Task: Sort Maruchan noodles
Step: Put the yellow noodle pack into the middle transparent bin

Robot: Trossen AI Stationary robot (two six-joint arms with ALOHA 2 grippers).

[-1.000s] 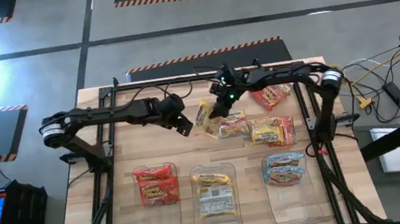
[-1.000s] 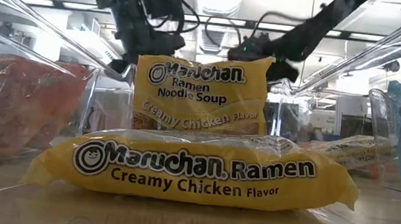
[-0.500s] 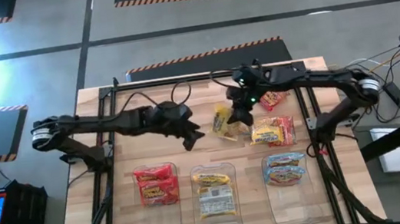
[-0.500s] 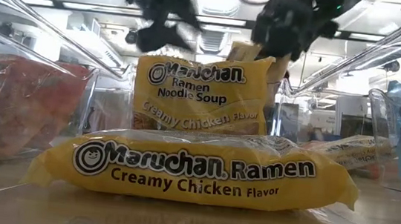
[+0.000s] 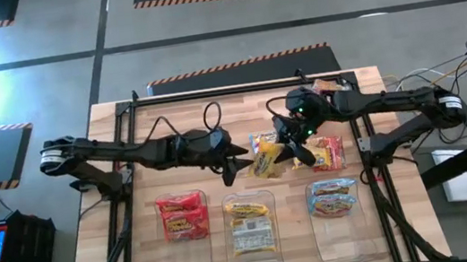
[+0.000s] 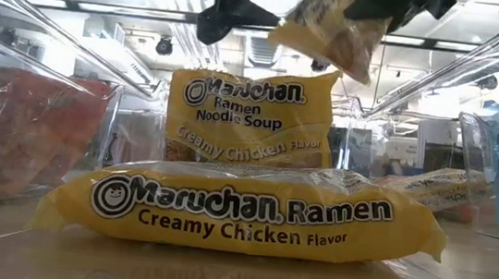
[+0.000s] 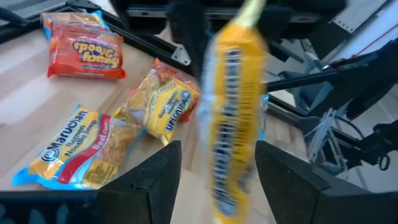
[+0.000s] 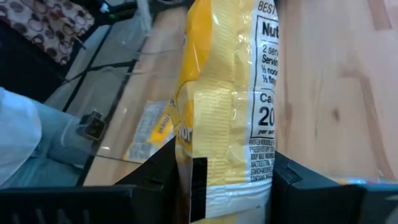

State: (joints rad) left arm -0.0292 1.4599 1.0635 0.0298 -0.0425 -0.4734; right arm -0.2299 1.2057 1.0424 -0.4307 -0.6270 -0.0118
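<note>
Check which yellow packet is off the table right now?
The yellow packet clamped in the right hand, held in the air mid-table beside the open left hand. The other yellow ones lie in the middle bin or on the tabletop.

We see the lifted yellow packet (image 7: pixel 233 118) only as a motion blur in the left wrist view. In the low view the grippers above are cut off by the picture's top edge.
</note>
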